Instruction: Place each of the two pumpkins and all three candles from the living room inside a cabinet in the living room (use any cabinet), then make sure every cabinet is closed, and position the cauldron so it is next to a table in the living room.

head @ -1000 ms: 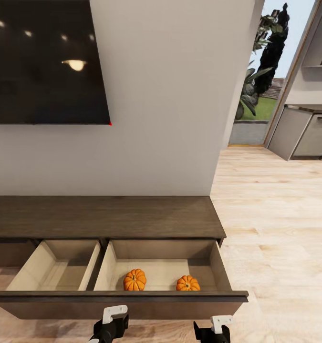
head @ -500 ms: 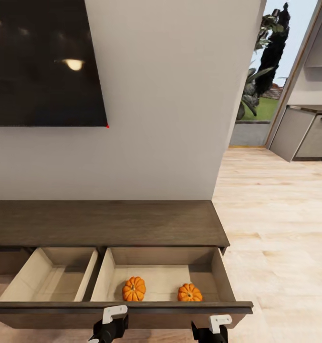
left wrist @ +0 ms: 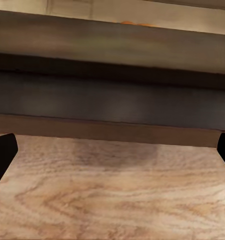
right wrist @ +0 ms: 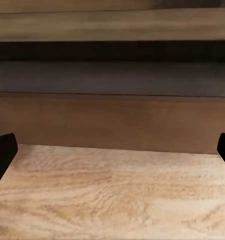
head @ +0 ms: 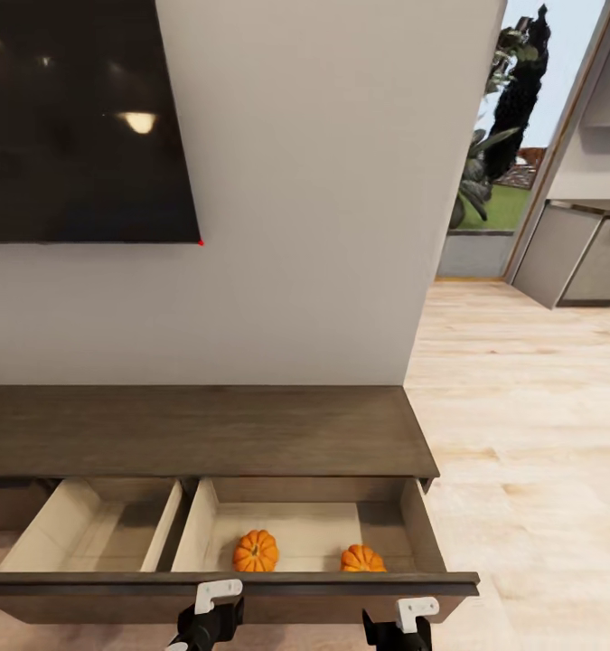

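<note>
The cabinet (head: 205,432) is a long, low dark-brown console against the wall. Its drawer (head: 223,592) is pulled out, showing two pale beige compartments. Two orange pumpkins (head: 255,551) (head: 362,559) sit in the right compartment, their lower parts hidden behind the drawer front. The left compartment (head: 106,533) is bare. Both arms reach toward the drawer front, with the left wrist bracket (head: 216,597) and right wrist bracket (head: 415,610) just below it. My left gripper (left wrist: 112,155) and right gripper (right wrist: 112,152) are open, facing the dark front panel over the wood floor. Candles and cauldron are out of view.
A large black TV screen (head: 79,117) hangs on the white wall above the console. To the right the wall ends at a corner, with light wood floor (head: 521,434) leading to a glass door and grey kitchen units (head: 580,253).
The view has moved a little closer to the wall. The drawer front stands slightly nearer the cabinet body and hides more of both pumpkins.
</note>
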Robot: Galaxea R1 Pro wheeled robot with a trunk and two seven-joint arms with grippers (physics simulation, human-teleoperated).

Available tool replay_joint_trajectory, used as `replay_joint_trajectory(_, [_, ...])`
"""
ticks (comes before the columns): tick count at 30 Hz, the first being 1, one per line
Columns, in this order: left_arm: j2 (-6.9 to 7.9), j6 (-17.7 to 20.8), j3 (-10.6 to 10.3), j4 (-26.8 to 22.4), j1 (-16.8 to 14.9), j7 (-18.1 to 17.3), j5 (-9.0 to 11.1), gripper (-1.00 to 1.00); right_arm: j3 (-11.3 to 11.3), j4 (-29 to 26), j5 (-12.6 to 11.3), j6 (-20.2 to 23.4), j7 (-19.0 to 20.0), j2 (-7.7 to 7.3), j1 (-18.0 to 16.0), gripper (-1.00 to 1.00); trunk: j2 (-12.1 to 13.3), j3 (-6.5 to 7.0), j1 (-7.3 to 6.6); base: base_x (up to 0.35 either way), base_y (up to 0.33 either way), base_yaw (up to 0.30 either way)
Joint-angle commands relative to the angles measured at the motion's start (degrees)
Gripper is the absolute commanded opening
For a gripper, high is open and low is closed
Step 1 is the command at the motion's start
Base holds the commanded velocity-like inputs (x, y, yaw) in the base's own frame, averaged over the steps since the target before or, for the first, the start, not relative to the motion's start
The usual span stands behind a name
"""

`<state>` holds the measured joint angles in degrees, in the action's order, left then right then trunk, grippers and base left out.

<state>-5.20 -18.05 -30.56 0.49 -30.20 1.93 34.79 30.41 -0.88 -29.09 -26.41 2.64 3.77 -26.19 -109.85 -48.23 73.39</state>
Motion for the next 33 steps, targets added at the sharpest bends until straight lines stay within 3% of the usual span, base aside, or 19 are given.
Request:
replay_joint_trajectory(1, [0.00, -0.02, 0.42, -0.05, -0.03, 0.00, 0.10, 1.00, 0.00, 0.00, 0.00, 0.02, 0.00, 0.01, 0.00, 1.00, 0.00, 0.01, 0.00, 0.318, 0.000, 0.000])
replay_joint_trajectory(33, [0.10, -0.04, 0.42, -0.05, -0.03, 0.00, 0.10, 1.00, 0.08, -0.53, 0.09, 0.02, 0.00, 0.10, -0.09, 1.00, 0.00, 0.01, 0.00, 0.308, 0.000, 0.000])
